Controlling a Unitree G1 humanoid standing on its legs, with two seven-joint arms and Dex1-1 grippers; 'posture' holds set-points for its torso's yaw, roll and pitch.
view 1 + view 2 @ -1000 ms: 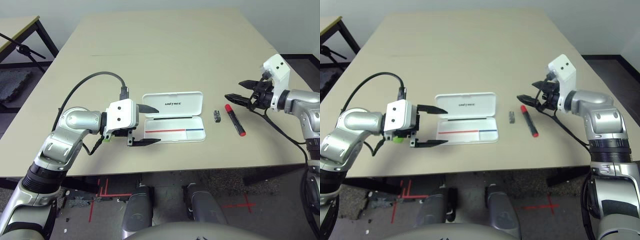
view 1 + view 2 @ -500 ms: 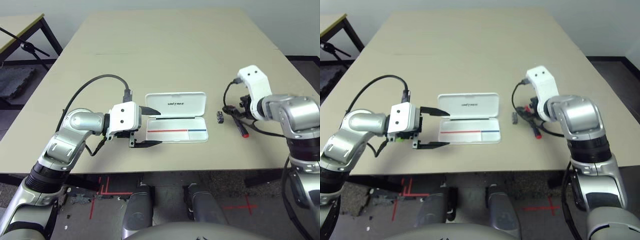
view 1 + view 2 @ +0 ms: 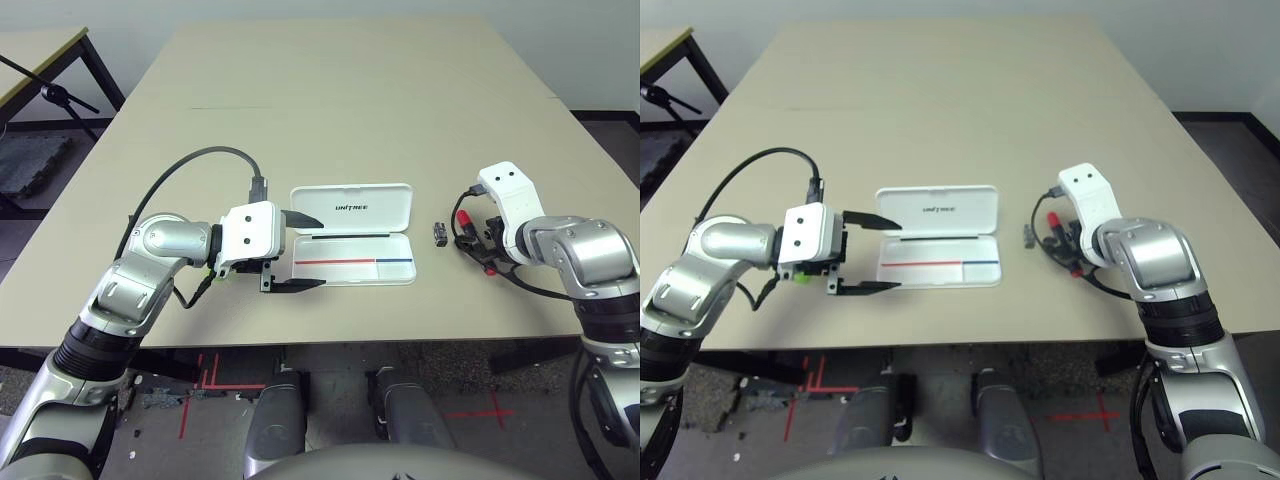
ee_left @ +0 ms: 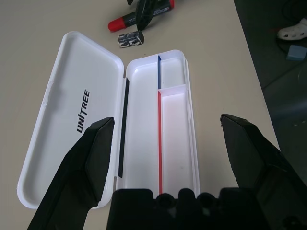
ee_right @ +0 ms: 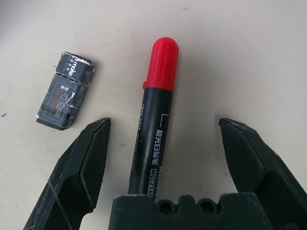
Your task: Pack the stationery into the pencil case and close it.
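While the right gripper point(image 5: 163, 143) straddles the red-and-black marker pen point(image 5: 156, 129) to the right of the pencil case, jaws apart, closing shouldn't nudge the neighbouring dark block point(image 5: 64, 97); the pencil case point(image 3: 350, 247) lies open mid-table.

White hinged pencil case point(image 3: 352, 234) — lying open and flat, "UNITREE" on lid, red-blue stripe inside. Red-and-black marker pen point(image 5: 156, 120) flat on worktop, just beside small dark grey block point(image 5: 65, 97) — apart.
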